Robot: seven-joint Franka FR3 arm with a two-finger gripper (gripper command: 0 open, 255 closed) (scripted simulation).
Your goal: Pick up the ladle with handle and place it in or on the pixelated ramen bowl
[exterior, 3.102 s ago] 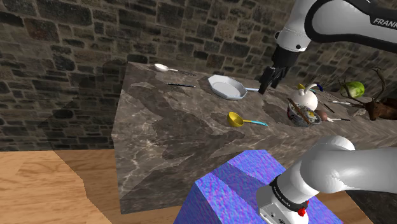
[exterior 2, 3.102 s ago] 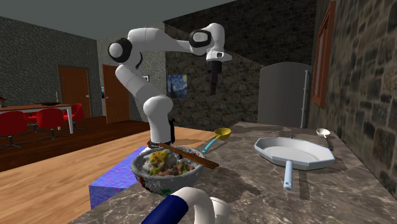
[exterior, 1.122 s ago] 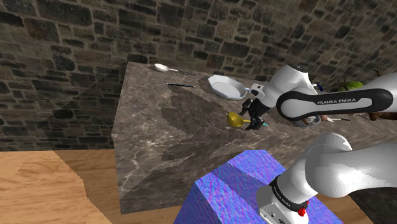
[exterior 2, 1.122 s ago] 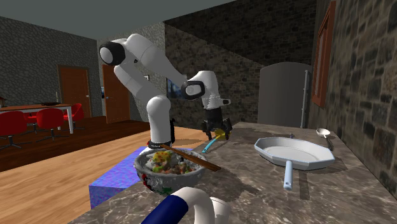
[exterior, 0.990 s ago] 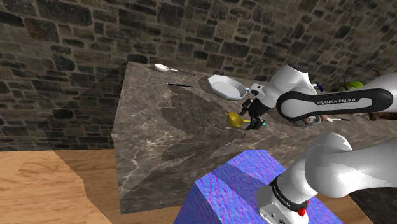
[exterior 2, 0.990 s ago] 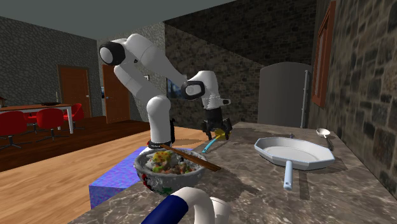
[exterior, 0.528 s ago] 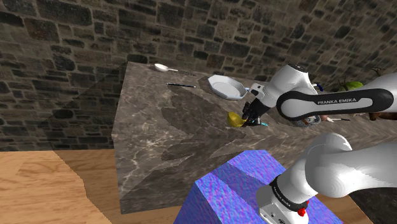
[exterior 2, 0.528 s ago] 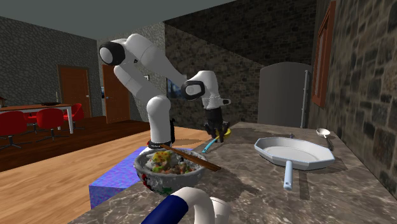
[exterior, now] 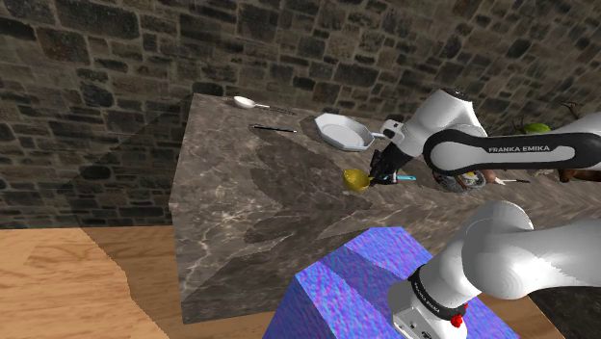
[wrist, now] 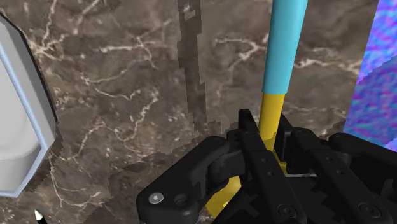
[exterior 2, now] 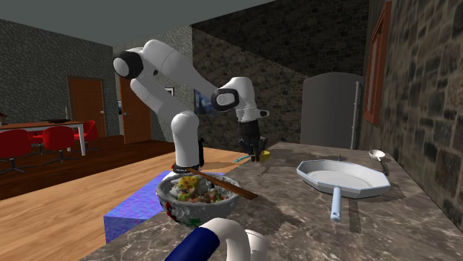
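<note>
**Ladle gripped; the carry to the bowl is left for you**

Read the counter (exterior: 231, 202) from the shoulder view's left. At the far left corner lies a spoon (exterior: 245, 100), and just right of it, a little nearer, a thin dark utensil (exterior: 274, 128). Next comes the white pan (exterior: 343, 132), clear of your work.

Right of the pan and nearer the blue stand (exterior: 356, 279) you find the ladle (exterior: 356, 179), its yellow cup to the left and its teal handle running off to the right. Your gripper (exterior: 382, 173) sits over it where the cup gives way to the handle. The wrist view settles the hold: the two black fingers (wrist: 251, 137) are clamped on the yellow stem, just short of the teal sleeve, with no gap on either side. The cup is very low. Whether it is off the stone or resting on it, I cannot tell.

Further right, partly behind the forearm, stands the ramen bowl (exterior 2: 194, 199). It is full of food, with chopsticks (exterior 2: 222, 183) laid across its rim. It is near the ladle but not touching it.

By my reading, the reach and the grasp are done. You have yet to finish the lift, carry to the right and set down in or on the bowl. You hold the ladle close to the cup, so the long handle may swing as you rise. The chopsticks take up part of the rim, so choose your landing beside them.
</note>
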